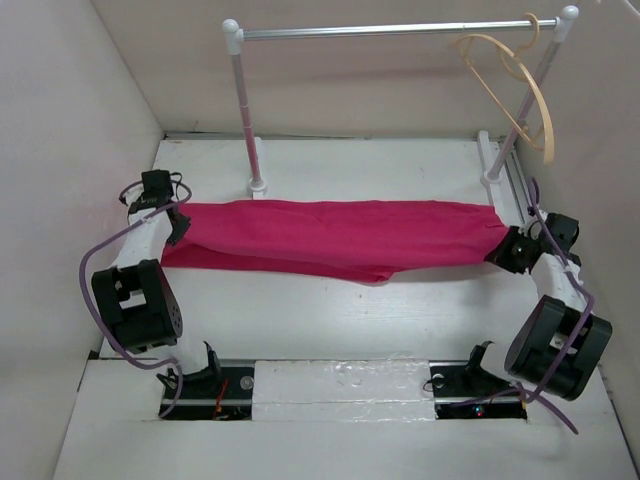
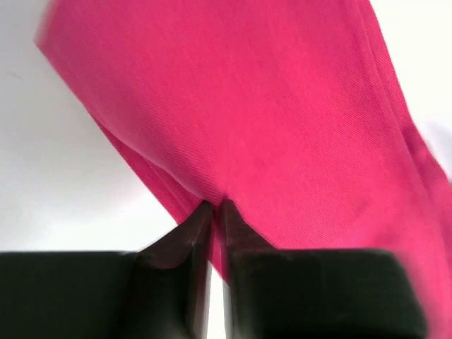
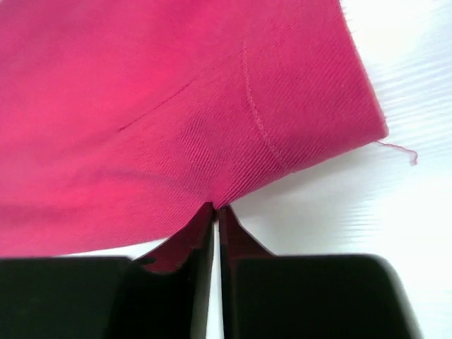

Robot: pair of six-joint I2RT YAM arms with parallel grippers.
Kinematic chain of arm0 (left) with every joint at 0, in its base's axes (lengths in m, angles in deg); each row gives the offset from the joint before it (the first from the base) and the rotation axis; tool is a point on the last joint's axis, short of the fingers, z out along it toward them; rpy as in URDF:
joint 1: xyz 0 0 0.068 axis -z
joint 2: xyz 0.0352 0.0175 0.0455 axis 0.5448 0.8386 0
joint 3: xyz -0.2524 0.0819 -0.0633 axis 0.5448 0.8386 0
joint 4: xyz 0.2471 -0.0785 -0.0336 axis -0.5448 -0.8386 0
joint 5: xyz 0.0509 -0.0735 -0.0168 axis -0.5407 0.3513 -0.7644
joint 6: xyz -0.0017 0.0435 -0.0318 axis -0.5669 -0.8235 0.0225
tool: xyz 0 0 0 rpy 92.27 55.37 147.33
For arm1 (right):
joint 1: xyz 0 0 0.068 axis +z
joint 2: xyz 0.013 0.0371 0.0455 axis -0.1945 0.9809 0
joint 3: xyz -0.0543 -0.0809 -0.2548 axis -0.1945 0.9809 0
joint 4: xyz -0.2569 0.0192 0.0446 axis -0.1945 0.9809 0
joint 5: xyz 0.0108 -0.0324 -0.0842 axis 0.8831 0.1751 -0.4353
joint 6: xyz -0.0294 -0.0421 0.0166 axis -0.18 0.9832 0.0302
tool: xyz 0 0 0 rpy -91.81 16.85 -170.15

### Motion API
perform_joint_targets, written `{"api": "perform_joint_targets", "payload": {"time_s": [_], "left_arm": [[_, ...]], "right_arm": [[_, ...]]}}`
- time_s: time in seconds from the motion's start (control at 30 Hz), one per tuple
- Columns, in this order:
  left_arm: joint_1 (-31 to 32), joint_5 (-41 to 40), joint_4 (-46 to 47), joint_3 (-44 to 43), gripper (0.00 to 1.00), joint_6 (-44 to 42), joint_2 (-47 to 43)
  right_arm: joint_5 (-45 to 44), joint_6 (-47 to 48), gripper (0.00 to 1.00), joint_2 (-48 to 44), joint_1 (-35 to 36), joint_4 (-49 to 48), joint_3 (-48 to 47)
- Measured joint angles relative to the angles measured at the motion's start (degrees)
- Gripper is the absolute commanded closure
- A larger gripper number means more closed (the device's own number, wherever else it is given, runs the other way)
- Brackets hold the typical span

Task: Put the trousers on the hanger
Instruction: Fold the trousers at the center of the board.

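The pink trousers lie stretched across the white table between both arms. At their left end my left gripper is slightly open at the cloth; the left wrist view shows the trousers between the slightly parted tips of that gripper. My right gripper is shut on the right end, and the right wrist view shows the trousers' edge nipped in that gripper. The tan wooden hanger hangs by its hook from the right end of the rail, well above and behind the right gripper.
A white-and-silver rail frame stands at the back of the table, with one post behind the trousers' left part and another at the right. White walls close in on both sides.
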Motion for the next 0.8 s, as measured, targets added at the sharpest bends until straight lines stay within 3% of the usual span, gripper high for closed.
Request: {"api": "perform_joint_targets", "payload": {"time_s": [0.07,0.1,0.17,0.2,0.27,0.4,0.53,0.67,0.8], "left_arm": [[-0.31,-1.9,-0.35,0.04,0.61,-0.83,-0.9],[-0.92,-3.39,-0.17,0.02,0.31,-0.9,-1.22],[-1.99,-5.88,-0.33,0.02,0.16,-1.4,-1.75],[-2.47,-7.1,-0.35,0.02,0.14,-1.31,-1.88],[-2.84,-8.85,-0.48,0.07,0.14,-1.27,-2.4],[-2.75,-11.32,-0.24,1.16,0.14,-0.85,-4.55],[-2.75,-11.82,-0.04,0.76,0.21,-0.57,-2.71],[-2.16,-9.07,0.37,-1.27,0.4,0.07,2.38],[2.82,-4.46,3.3,-0.92,0.85,0.2,0.11]], "right_arm": [[-1.31,1.31,0.74,1.05,-0.39,0.13,-0.04],[-2.56,2.01,0.59,1.73,-0.87,-0.07,-0.11],[-4.5,3.06,0.54,2.84,-1.77,-0.2,-0.22],[-5.09,3.56,0.47,2.91,-1.77,-0.07,-0.22],[-5.51,3.96,0.43,2.1,-1.53,0.2,-0.31],[-5.49,3.74,0.44,-1.03,0.44,1.01,-2.71],[-6.54,3.61,0.43,-3.72,6.47,0.85,-6.4],[-5.97,3.17,0.25,-5.86,6.67,-0.46,-5.14],[-3.85,2.19,0.21,-1.77,-0.57,-1.33,-1.68]]}}
